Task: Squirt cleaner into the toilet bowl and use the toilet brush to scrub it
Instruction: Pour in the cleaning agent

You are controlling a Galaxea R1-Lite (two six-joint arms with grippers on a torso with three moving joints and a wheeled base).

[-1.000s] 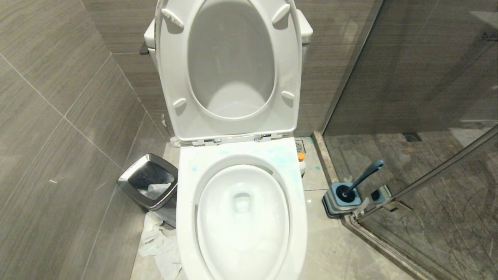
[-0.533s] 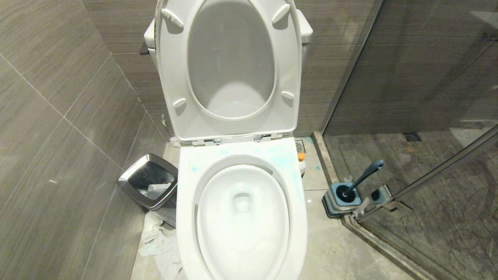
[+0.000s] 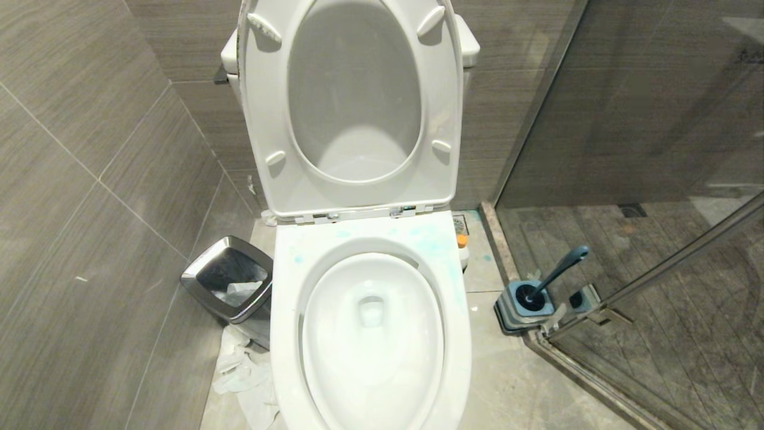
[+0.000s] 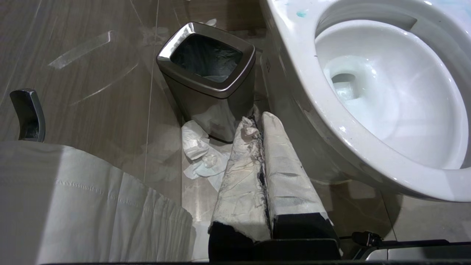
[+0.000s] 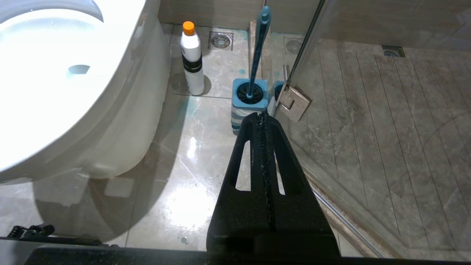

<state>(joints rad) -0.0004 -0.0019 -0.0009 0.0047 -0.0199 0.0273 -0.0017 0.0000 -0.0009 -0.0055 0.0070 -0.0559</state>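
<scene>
Nothing around the toilet has moved but my left gripper: toilet brush (image 3: pixel 558 272) sits in its holder (image 3: pixel 525 306), both grippers' fingers clenched empty, toilet bowl (image 3: pixel 370 334) unscrubbed.

A glossy white toilet bowl (image 3: pixel 280 334) is dabbed with pale turquoise cleaner (image 3: pixel 439 248). A dark teal toilet brush (image 3: pixel 558 270) is seen in a blue-and-grey striped holder (image 5: pixel 247 110). A white bottle (image 5: pixel 192 62) is capped in orange.
</scene>
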